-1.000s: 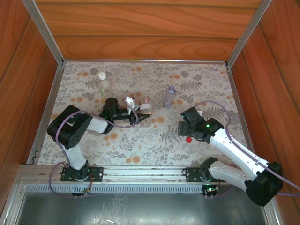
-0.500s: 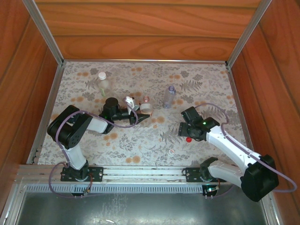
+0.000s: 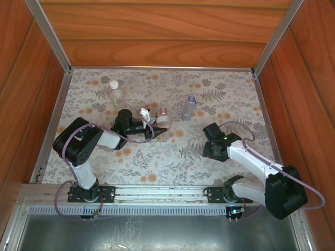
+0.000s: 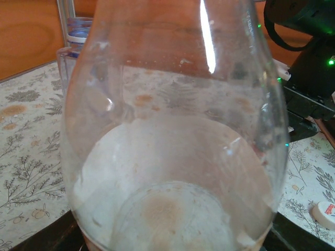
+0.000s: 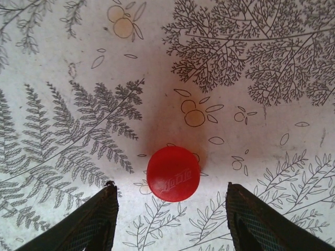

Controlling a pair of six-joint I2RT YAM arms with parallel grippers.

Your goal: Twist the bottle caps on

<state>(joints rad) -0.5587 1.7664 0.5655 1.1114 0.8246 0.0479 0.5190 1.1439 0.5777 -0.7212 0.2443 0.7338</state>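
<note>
My left gripper [image 3: 156,126] is shut on a clear bottle [image 3: 163,120] with a reddish neck and no cap, held upright at mid-table. Its glassy body [image 4: 172,157] looms right in front of the left wrist camera. A red cap [image 5: 173,173] lies flat on the cloth between the fingers of my open right gripper [image 5: 170,187], clear of both fingertips [image 5: 107,196]. From above, the right gripper [image 3: 212,151] covers that cap. A slim purple-tinted bottle [image 3: 188,107] stands uncapped behind it. A wider clear bottle [image 3: 115,94] at the back left wears a white cap [image 3: 113,83]. Another white cap [image 3: 191,169] lies near the front.
The floral cloth [image 3: 157,157] covers the whole table, walled in by wooden panels [image 3: 162,36] and metal rails [image 3: 49,125]. The purple bottle [image 4: 73,42] and the right arm [image 4: 309,57] stand behind the held bottle. The loose white cap [image 4: 324,214] lies at the lower right there.
My right gripper has come down over the red cap, which is now hidden under it from above, and its jaws have narrowed. The left arm and its bottle have stayed put.
</note>
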